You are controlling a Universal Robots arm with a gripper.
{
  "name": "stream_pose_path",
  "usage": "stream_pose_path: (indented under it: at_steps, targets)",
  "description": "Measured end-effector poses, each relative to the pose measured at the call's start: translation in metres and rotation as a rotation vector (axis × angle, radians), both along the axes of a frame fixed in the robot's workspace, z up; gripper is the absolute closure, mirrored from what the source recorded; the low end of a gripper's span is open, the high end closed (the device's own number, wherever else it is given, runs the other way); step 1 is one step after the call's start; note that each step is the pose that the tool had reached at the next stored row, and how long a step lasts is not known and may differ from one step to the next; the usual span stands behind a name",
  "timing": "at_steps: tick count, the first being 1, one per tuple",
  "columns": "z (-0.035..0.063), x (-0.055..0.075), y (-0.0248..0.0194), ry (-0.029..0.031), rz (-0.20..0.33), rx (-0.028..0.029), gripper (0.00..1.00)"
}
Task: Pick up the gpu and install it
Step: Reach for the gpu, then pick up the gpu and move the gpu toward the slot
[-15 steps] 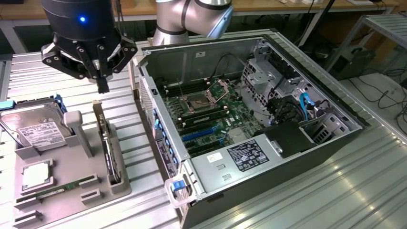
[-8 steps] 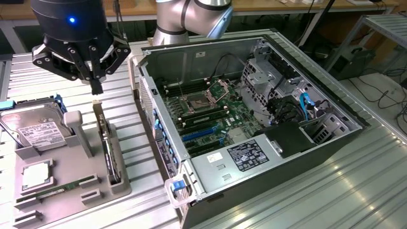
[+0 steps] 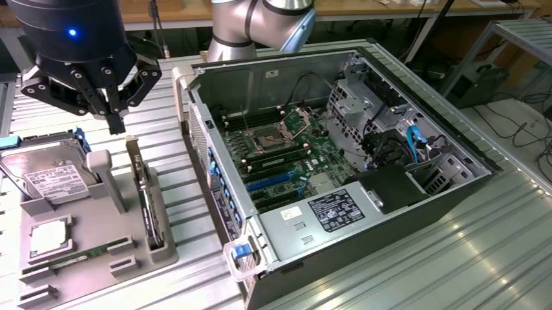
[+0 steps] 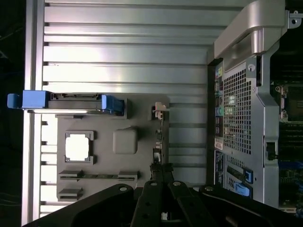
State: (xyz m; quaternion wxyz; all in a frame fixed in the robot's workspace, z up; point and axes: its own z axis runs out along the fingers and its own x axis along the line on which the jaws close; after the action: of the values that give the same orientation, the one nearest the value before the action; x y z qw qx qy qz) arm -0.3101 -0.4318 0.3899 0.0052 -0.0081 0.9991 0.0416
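The hand (image 3: 116, 124) is clenched with nothing in it and hangs above the far end of the gpu (image 3: 145, 194). The gpu stands on edge in a slot along the grey holder's (image 3: 121, 229) edge towards the exterior view's right. A strip of bare worktop (image 3: 185, 213) separates it from the open computer case (image 3: 198, 129). A grey post (image 3: 102, 174) and the hard drive (image 3: 52, 174) stand close on its other side.

Thin dark gpu (image 3: 147, 197) on edge in gray tray (image 3: 108, 219)
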Motion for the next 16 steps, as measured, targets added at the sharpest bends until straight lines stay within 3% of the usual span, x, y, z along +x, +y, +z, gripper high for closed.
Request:
stream_pose_path:
  at_steps: [1, 2, 3, 4, 6, 9, 16]
  targets:
    - [0.0000, -0.0002, -0.0013, 0.0001, 0.000, -0.0042, 0.89]
    - [-0.0001, -0.0004, -0.0034, 0.0002, 0.000, -0.0129, 0.89]
    - [-0.0002, -0.0006, -0.0055, 0.0001, 0.000, -0.0264, 0.89]
    - [-0.0002, -0.0007, -0.0066, 0.0001, 0.000, -0.0342, 0.89]
    - [-0.0002, -0.0006, -0.0084, 0.0003, 0.000, -0.0437, 0.89]
    - [-0.0004, -0.0009, -0.0105, 0.0002, 0.000, -0.0457, 0.89]
    - [-0.0004, -0.0009, -0.0107, 0.0002, 0.000, -0.0457, 0.89]
